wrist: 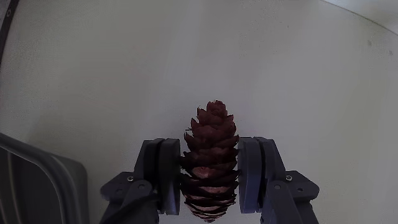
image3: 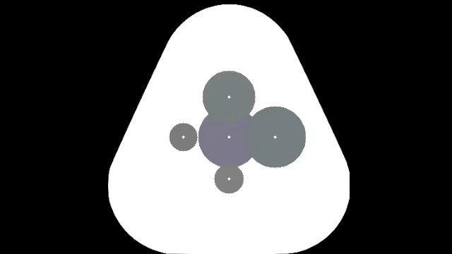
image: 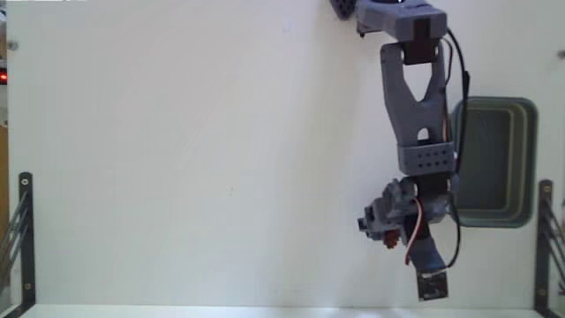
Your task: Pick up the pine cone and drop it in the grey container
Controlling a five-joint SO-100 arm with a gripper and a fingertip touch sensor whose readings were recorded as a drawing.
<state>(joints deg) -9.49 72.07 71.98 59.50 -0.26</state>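
Gripper [wrist: 209,186] clamped on pine cone [wrist: 211,155] — pads press both flanks, cone upright between them at lower centre of wrist view, tip pointing up-frame. Grip low on cone, likely for secure carry. Grey container [wrist: 37,180] at lower left corner — beside gripper, not yet under it.

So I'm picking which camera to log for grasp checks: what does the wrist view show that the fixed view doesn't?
Only the wrist view shows the pine cone clamped upright between the gripper pads.

Only the fixed view shows the whole arm and the full grey container, partly behind the arm, plus black brackets at the table edges.

Both show the white table and part of the container.
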